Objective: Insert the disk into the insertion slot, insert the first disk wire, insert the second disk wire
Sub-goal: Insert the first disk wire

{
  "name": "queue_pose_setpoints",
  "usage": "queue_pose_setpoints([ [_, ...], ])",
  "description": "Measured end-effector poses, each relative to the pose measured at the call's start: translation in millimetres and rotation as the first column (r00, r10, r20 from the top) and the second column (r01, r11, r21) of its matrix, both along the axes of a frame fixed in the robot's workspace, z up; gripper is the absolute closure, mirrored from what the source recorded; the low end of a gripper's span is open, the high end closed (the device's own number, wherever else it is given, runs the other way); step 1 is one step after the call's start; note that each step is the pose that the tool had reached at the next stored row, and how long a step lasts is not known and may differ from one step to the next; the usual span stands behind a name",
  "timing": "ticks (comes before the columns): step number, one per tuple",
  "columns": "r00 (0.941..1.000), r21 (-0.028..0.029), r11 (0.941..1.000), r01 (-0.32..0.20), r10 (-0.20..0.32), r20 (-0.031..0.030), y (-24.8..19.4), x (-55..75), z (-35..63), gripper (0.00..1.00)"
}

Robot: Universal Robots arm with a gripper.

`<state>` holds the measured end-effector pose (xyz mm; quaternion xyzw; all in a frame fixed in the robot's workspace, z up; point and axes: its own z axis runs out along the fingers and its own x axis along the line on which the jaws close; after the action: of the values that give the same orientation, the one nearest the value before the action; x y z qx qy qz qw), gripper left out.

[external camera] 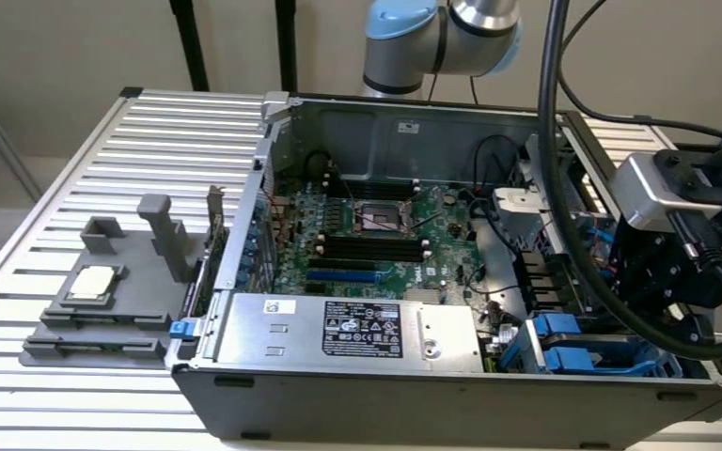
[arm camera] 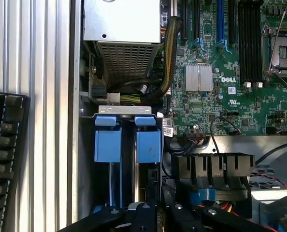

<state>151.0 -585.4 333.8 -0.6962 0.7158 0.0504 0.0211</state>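
a: what's on the bench, starting at the exterior view's left?

b: a grey fixture (external camera: 98,319) on the slatted table (external camera: 173,132). then the open computer case (external camera: 462,399), with the motherboard (external camera: 374,235) lying flat in it and the silver box (external camera: 349,329) with the black label along the near wall.

a: and the insertion slot?

b: the insertion slot (arm camera: 125,110) is further on, in the case's corner at the exterior view's right. two blue blocks (arm camera: 107,145) stand side by side in it.

a: is the disk in there?

b: i can't say. there's no grey body or white label to be seen anywhere. if the disk is seated, it's hidden behind those blue ends.

a: where's the tool?

b: the gripper (arm camera: 155,209) hangs at the far right of the exterior view, just over that corner. on the wrist camera its fingers are almost closed, and i can't make out anything between them.

a: how does the slot lie from it?

b: straight ahead of the fingertips and close. the blue pieces run lengthwise from the silver box's end towards the fingers, so i'd judge the slot's long axis is in line with the tool, not across it.

a: any wires?

b: a blue plug (arm camera: 204,195) sits just beside the fingers. i can't tell whether it's a disk wire.
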Motion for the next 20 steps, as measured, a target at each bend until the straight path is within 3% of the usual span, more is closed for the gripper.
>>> queue_pose_setpoints([
  [7, 1.0, -0.0072, 1.0, 0.002, -0.002, 0.0001, 0.5, 0.6, -0.3, 0.84],
  [11, 1.0, -0.0075, 1.0, 0.002, -0.002, 0.0002, 0.6, 0.6, -0.5, 0.84],
  [13, 1.0, -0.007, 1.0, 0.002, -0.002, 0.0001, 0.6, 0.7, -0.5, 0.76],
  [15, 1.0, -0.0077, 1.0, 0.002, -0.002, 0.0, 0.5, 0.6, 2.9, 0.76],
  [16, 1.0, -0.0077, 1.0, 0.002, -0.002, 0.0, 0.5, 0.5, 6.0, 0.69],
  [20, 1.0, -0.008, 1.0, 0.002, -0.002, 0.0001, 0.3, 0.5, 21.6, 0.69],
])
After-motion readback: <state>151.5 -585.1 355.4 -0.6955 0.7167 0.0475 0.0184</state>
